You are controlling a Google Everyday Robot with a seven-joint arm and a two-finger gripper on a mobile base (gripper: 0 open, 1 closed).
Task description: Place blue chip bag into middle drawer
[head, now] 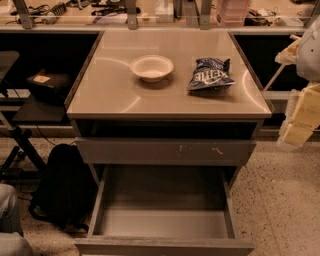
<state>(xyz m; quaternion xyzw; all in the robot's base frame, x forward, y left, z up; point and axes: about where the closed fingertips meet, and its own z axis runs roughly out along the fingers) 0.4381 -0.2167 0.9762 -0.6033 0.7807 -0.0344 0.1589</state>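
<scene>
The blue chip bag (211, 74) lies flat on the right side of the cabinet top (115, 95), just right of a white bowl (152, 67). The middle drawer (162, 222) is pulled wide open below, and its smooth grey floor holds nothing. Above it is a closed grey drawer front with yellowish scuff marks (165, 150). My gripper (299, 120) is at the right edge of the view, beside the cabinet's right side. It is higher than the top, well to the right of the bag, and holds nothing that I can see.
A black backpack (62, 185) stands on the speckled floor left of the cabinet. A dark chair or stand (20, 135) is at the far left. A cluttered shelf (150, 12) runs behind the cabinet. A person's knee (10, 220) shows at bottom left.
</scene>
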